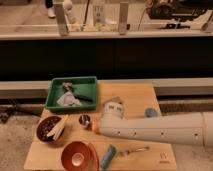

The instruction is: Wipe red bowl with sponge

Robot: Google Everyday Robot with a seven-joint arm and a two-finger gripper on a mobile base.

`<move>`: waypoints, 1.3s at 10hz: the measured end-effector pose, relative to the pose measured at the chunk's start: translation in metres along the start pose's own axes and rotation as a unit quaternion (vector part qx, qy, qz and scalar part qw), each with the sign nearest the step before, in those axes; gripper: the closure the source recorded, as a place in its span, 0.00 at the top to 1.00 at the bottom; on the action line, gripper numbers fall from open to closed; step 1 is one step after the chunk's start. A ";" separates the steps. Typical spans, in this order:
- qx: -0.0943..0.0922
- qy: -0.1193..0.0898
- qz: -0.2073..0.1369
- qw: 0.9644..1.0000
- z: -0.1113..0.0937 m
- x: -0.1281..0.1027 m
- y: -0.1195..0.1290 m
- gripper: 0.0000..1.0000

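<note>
Where the arm (150,131) ends, gripper (95,125) — grip cannot be told — near metal cup, behind red bowl (77,156), sponge (107,156) beside it.

I saw a green tray (73,79) holding crumpled scraps at the wooden table's (132,97) back left. In front of it sat a dark bowl (49,129) with pale sticks, a small metal cup (84,120) just beside. Fork (134,149) near the front edge, light-blue cup (151,112) at right.

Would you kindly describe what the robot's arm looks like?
The arm is a thick white tube with a row of small dark holes; the gripper, at its tip, is hidden from view.
</note>
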 end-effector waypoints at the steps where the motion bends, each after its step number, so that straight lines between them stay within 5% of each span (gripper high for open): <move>1: -0.003 -0.020 0.002 1.000 -0.003 -0.001 0.011 0.39; 4: -0.026 -0.100 0.003 0.995 -0.017 -0.015 0.066 0.70; 6: -0.048 -0.128 -0.005 0.991 -0.023 -0.028 0.081 0.80; 10: -0.077 -0.143 -0.045 0.986 -0.031 -0.054 0.071 0.80; 13: -0.089 -0.132 -0.050 0.986 -0.020 -0.063 0.072 0.80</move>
